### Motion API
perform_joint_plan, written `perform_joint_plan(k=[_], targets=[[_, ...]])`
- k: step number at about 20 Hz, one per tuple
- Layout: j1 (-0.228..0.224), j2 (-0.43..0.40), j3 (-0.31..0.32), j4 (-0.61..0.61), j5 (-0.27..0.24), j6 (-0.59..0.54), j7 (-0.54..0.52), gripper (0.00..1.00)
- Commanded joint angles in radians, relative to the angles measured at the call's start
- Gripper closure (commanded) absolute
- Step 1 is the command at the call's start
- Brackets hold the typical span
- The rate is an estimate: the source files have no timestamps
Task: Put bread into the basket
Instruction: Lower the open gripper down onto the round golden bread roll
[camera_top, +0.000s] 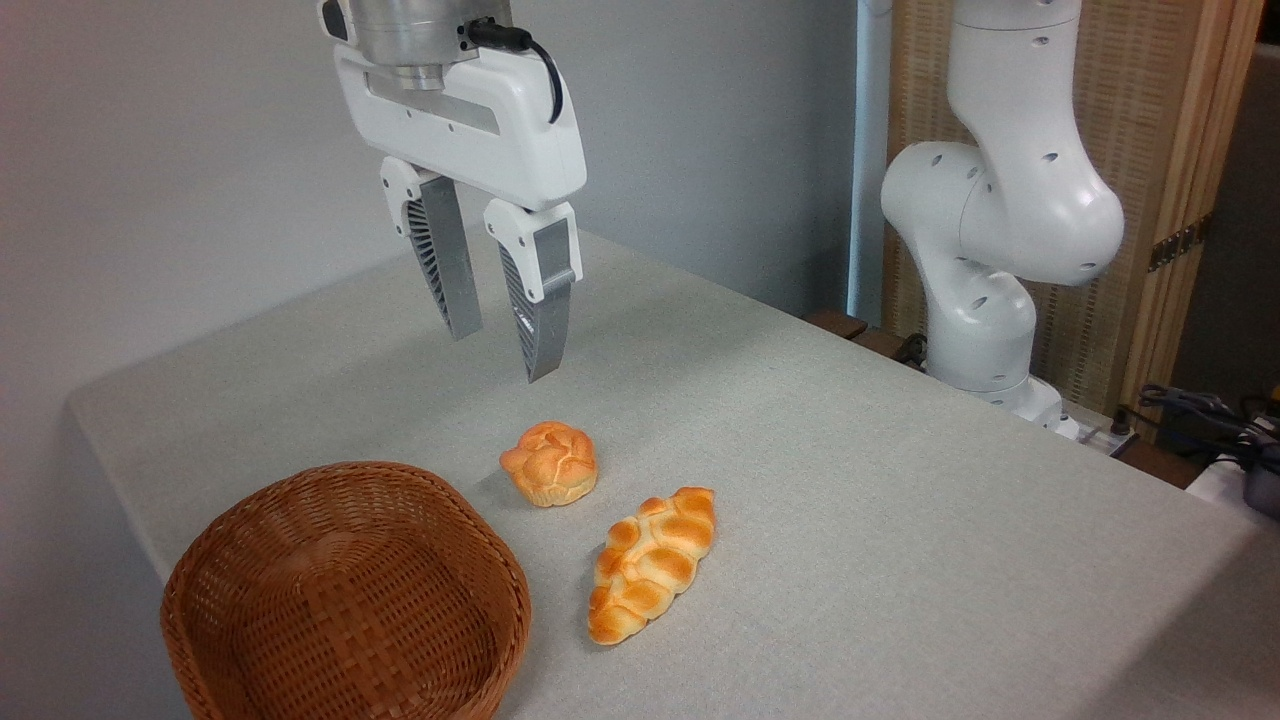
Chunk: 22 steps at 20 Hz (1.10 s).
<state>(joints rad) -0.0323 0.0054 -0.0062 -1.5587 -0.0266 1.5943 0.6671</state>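
Sitting on the table (900, 480), the bun (550, 463) is upright, glossy orange knotted top up, paler underside just visible at the base. Nothing touching it. It's near mid-table, slightly toward the front.

Basket (340, 600) is to the bun's lower left, near but apart, a strip of bare table between them. Round brown wicker, low walls, nothing in it that I can see; its near edge is cut off by the bottom of the frame. It sits at the table's front-left corner area.

Loaf (652, 564), the longer braided one, lies to the bun's lower right, just beside it but not touching. Long axis runs diagonally, upper right to lower left. Same golden colour.

Gripper (497, 330) hangs above the table, up and a little left of the bun, well clear of it. Fingers (447, 262) are spread with a clear gap between them, holding nothing, tips pointing down and angled slightly toward the right. Ribbed inner faces visible on both. Whether it's directly over the bun or further back on the table is hard to judge from this single angle. A black cable (545, 70) loops off the top of the white gripper body.

Arm (1000, 210) base stands at the table's far right edge, white joints stacked up out of frame. Behind it a wood-and-woven screen (1160, 120); grey wall (150, 150) on the left. Some cables (1200, 410) at the far right edge.
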Motion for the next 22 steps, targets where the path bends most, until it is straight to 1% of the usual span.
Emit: perform_joint_plan(k=[1, 9, 11, 12, 13, 14, 16, 17, 19, 20, 22], targets=[[-0.003, -0.016, 0.011, -0.023, -0.016, 0.013, 0.014, 0.0], [-0.003, -0.016, 0.009, -0.023, -0.018, 0.013, 0.014, 0.0], [-0.003, -0.021, -0.003, -0.047, -0.019, 0.021, 0.014, 0.0], [-0.011, -0.03, -0.006, -0.072, -0.021, 0.035, 0.014, 0.0], [-0.038, -0.042, -0.014, -0.111, -0.019, 0.061, 0.008, 0.0], [-0.055, -0.062, -0.015, -0.16, -0.021, 0.1, 0.008, 0.0], [-0.06, -0.103, -0.046, -0.254, -0.021, 0.165, 0.008, 0.0], [-0.067, -0.111, -0.054, -0.291, -0.022, 0.182, 0.008, 0.0], [-0.112, -0.11, -0.055, -0.355, -0.022, 0.199, 0.011, 0.0], [-0.123, -0.11, -0.055, -0.388, -0.021, 0.22, 0.014, 0.0], [-0.13, -0.107, -0.063, -0.45, -0.021, 0.277, 0.016, 0.0]])
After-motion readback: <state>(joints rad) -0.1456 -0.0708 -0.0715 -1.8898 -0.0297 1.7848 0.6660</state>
